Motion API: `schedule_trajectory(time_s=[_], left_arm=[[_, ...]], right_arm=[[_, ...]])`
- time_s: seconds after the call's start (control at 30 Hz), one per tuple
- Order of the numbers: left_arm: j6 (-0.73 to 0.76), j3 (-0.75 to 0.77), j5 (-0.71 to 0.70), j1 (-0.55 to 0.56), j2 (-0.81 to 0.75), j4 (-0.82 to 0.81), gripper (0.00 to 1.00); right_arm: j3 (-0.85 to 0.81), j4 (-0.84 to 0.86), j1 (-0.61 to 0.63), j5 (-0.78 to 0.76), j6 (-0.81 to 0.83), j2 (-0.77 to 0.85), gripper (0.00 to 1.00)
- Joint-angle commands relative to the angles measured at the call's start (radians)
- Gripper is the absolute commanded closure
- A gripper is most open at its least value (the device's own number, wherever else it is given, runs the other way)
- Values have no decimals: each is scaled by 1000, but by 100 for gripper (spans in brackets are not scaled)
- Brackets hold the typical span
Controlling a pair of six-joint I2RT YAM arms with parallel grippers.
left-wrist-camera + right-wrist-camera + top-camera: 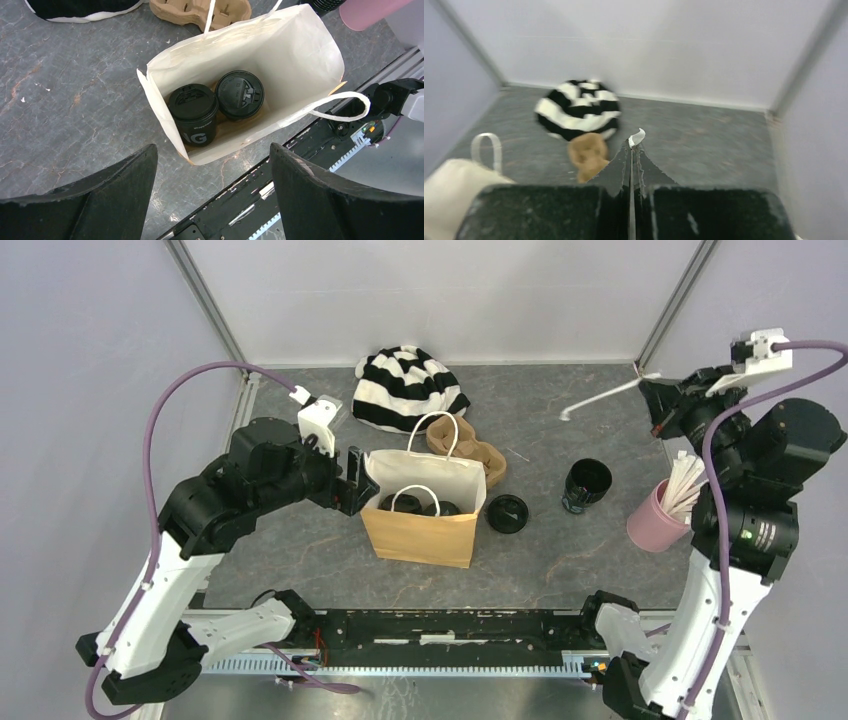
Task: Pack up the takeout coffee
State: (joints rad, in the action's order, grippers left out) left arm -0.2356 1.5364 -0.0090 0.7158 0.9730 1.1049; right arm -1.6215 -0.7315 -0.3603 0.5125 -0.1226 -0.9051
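Observation:
Two black lidded coffee cups (193, 112) (240, 94) stand side by side inside the open brown paper bag (305, 55); in the top view they show as dark shapes (420, 506) in the bag (420, 530). My left gripper (352, 480) is open and empty just left of the bag's rim, its jaws wide apart (212, 148) above the bag's near corner. A third black cup (586, 483) stands open, its lid (507, 513) flat beside it. My right gripper (655, 400) is raised at the far right, shut on a white stick (600, 398) (636, 137).
A pink cup with white sticks (660, 512) stands near the right arm. A brown cardboard carrier (472, 452) lies behind the bag, and a striped black-and-white beanie (405, 387) behind that. White walls enclose the table. The arms' base rail (440, 625) runs along the front.

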Motion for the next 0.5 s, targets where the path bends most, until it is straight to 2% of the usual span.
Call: schedule_trajectory(time_s=[0.0, 0.13, 0.23, 0.33, 0.4, 0.47], left_arm=[[-5, 35, -10, 7, -2, -33, 12], [-9, 29, -11, 7, 1, -42, 13], [-16, 24, -10, 7, 3, -57, 13], [-23, 29, -12, 7, 6, -63, 13], [-27, 31, -20, 7, 6, -63, 13], [-34, 36, -36, 7, 2, -58, 13]], right_arm=[[-14, 272, 8, 398, -274, -61, 100], [-35, 471, 59, 507, -487, -106, 100], [-40, 510, 156, 530, -527, -136, 100], [-77, 413, 308, 484, -466, -183, 100], [-144, 280, 448, 367, -356, -222, 100], [-164, 227, 560, 274, -309, -252, 100]])
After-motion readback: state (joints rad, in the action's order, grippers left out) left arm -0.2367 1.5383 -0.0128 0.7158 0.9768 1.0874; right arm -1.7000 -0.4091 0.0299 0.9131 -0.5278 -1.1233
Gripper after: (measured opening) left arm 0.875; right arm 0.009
